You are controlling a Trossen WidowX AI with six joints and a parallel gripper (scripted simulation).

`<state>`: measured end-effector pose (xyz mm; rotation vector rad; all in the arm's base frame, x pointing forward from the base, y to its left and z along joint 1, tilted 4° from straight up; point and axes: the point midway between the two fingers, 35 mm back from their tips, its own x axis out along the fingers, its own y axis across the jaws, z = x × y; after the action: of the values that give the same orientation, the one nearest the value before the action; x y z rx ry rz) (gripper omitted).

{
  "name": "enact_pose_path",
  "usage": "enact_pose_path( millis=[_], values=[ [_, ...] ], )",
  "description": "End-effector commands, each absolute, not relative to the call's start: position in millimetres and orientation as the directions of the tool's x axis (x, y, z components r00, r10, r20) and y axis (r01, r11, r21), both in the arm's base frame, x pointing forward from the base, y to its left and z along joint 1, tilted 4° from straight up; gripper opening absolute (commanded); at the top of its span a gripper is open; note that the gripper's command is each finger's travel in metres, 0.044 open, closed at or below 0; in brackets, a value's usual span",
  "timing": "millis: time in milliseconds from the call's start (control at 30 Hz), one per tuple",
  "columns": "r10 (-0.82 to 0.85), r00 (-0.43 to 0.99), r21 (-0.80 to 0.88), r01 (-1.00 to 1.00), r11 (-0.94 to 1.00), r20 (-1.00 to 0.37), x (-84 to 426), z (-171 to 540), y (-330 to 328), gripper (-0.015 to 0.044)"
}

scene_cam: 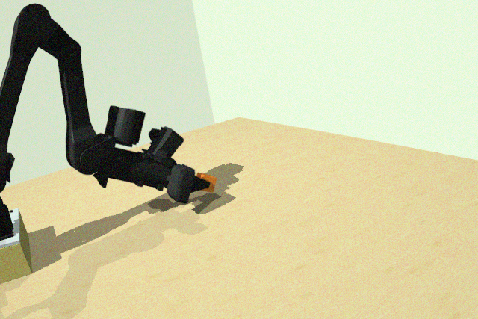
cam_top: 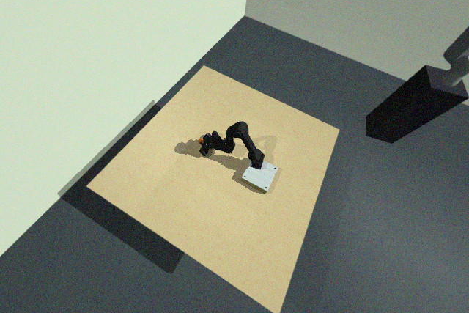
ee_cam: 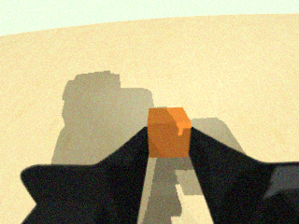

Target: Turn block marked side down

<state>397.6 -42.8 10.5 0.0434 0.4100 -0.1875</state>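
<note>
A small orange block [cam_top: 200, 140] [scene_cam: 211, 179] [ee_cam: 163, 145] is held between the fingertips of my gripper [scene_cam: 208, 184] [ee_cam: 168, 131]. The gripper is shut on it. My gripper points forward and slightly down, close to level. The block hangs a little above the table [cam_top: 151, 188] [scene_cam: 347, 230] [ee_cam: 234, 61], with shadows on the wood below and behind it. In the wrist view two plain orange faces show, with shadow patches across them. I cannot make out a marked side; the faces turned away and those under the fingers are hidden.
The arm stands on a white-topped base box [cam_top: 261, 179] [scene_cam: 11, 257], behind the gripper. A large black box [cam_top: 409, 108] shows at the right in the top view. A pale wall [cam_top: 94, 37] [scene_cam: 347, 57] rises beyond the table.
</note>
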Motion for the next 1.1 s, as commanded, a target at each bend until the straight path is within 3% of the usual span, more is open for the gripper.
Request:
enact_pose_path(
  millis=[0, 100, 667, 1067],
  values=[
    [-0.176, 0.901, -0.001, 0.191, 0.982, -0.396, 397.6, 11.1, -43.3, 0.0],
    [-0.176, 0.901, -0.001, 0.191, 0.982, -0.396, 397.6, 11.1, -43.3, 0.0],
    [-0.176, 0.901, -0.001, 0.191, 0.982, -0.396, 397.6, 11.1, -43.3, 0.044],
    [-0.176, 0.901, -0.001, 0.191, 0.982, -0.396, 397.6, 11.1, -43.3, 0.044]
  ],
)
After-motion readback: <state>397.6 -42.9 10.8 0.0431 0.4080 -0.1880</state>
